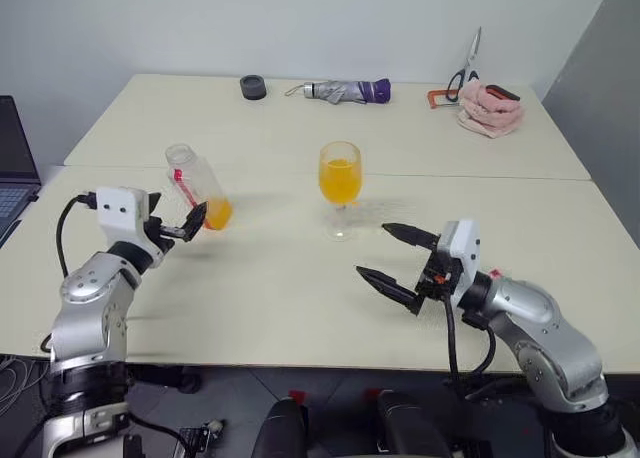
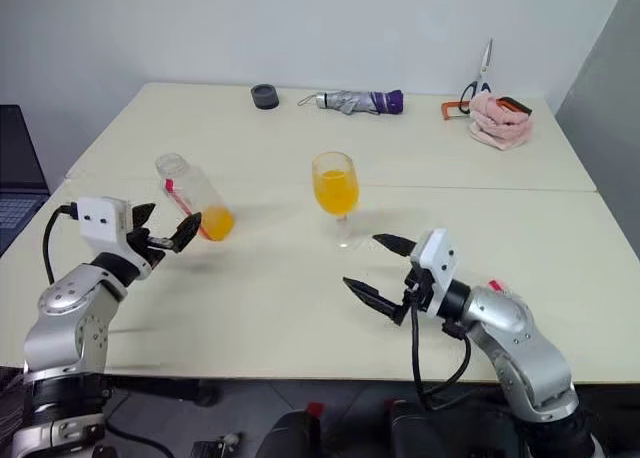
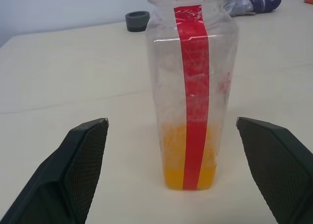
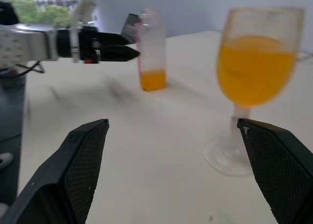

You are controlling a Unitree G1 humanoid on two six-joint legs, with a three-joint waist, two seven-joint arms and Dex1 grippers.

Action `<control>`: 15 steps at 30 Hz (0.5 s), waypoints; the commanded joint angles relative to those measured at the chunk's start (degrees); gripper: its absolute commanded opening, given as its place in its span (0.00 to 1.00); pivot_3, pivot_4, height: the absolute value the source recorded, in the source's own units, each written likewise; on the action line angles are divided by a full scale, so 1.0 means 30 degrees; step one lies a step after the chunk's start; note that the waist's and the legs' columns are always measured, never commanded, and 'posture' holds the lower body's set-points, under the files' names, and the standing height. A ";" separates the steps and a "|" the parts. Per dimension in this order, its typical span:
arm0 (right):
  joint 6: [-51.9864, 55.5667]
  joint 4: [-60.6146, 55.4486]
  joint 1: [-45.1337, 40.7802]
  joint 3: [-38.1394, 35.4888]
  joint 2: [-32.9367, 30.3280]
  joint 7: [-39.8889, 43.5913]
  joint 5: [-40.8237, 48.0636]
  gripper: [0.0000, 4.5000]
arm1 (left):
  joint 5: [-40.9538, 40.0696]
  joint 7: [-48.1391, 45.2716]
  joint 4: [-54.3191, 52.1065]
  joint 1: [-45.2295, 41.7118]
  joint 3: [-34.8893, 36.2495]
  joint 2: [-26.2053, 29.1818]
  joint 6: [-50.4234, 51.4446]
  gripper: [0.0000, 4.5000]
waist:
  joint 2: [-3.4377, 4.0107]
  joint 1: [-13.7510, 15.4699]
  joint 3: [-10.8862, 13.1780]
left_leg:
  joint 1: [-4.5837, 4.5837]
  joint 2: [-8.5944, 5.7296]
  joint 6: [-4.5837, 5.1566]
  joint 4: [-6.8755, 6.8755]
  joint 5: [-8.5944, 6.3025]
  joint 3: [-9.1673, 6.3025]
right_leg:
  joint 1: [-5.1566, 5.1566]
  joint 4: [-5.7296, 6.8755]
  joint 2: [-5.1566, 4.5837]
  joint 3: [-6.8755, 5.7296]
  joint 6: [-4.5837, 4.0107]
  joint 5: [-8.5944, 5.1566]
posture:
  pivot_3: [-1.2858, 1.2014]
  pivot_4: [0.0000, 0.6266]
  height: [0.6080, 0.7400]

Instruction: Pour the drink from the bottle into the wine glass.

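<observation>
The bottle stands upright on the table, uncapped, with a red label strip and a little orange drink at its bottom. My left gripper is open just in front of it, and its fingers stand well apart on either side without touching it. The wine glass stands mid-table, its bowl more than half full of orange drink. My right gripper is open and empty, well above the table a little in front and to the right of the glass's foot.
Along the far edge lie a black tape roll, a folded umbrella, scissors and a pink cloth. A laptop sits at the far left. A seam runs across between two tables.
</observation>
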 commanded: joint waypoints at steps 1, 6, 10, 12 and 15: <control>-0.2993 0.1871 0.0704 -0.1270 0.1372 -0.2247 -0.1745 1.00 | -0.0039 0.0873 -0.2085 0.1080 0.0709 -0.0456 -0.0287 1.00 | 0.0000 -0.0005 0.0000 | 0.0009 0.0006 -0.0001 -0.0011 0.0000 0.0008 | 0.0000 -0.0004 0.0000 0.0007 0.0000 0.0000 | 0.52 0.24 1.00; -0.6518 0.5734 0.0758 -0.2370 0.3074 -0.4929 -0.4040 1.00 | 0.0085 0.2166 -0.3032 0.2421 0.0993 -0.1940 -0.1163 1.00 | 0.0000 0.0006 -0.0001 | 0.0031 0.0006 -0.0004 -0.0032 0.0002 0.0034 | 0.0002 -0.0004 0.0001 0.0023 -0.0001 0.0001 | 0.52 0.24 1.00; -0.7975 0.7889 0.0538 -0.2896 0.3660 -0.5753 -0.4445 1.00 | 0.0340 0.2792 -0.3772 0.3012 0.0696 -0.2656 -0.1386 1.00 | -0.0001 0.0012 -0.0001 | 0.0030 0.0000 -0.0005 -0.0036 0.0002 0.0040 | 0.0002 -0.0009 0.0000 0.0028 -0.0001 0.0001 | 0.52 0.24 1.00; -0.8251 0.8471 0.0212 -0.3264 0.3867 -0.6091 -0.4374 1.00 | 0.0372 0.2921 -0.4002 0.3171 0.0668 -0.2812 -0.1430 1.00 | 0.0000 0.0009 0.0000 | 0.0032 0.0006 -0.0005 -0.0038 0.0002 0.0038 | 0.0002 -0.0009 0.0006 0.0029 -0.0001 0.0001 | 0.52 0.24 1.00; -0.8544 0.9083 -0.0234 -0.3571 0.3955 -0.6293 -0.4362 1.00 | 0.0405 0.3051 -0.4190 0.3357 0.0686 -0.2980 -0.1532 1.00 | 0.0001 0.0005 -0.0001 | 0.0036 0.0001 -0.0005 -0.0040 0.0002 0.0047 | 0.0003 -0.0008 0.0006 0.0038 -0.0001 0.0001 | 0.52 0.24 1.00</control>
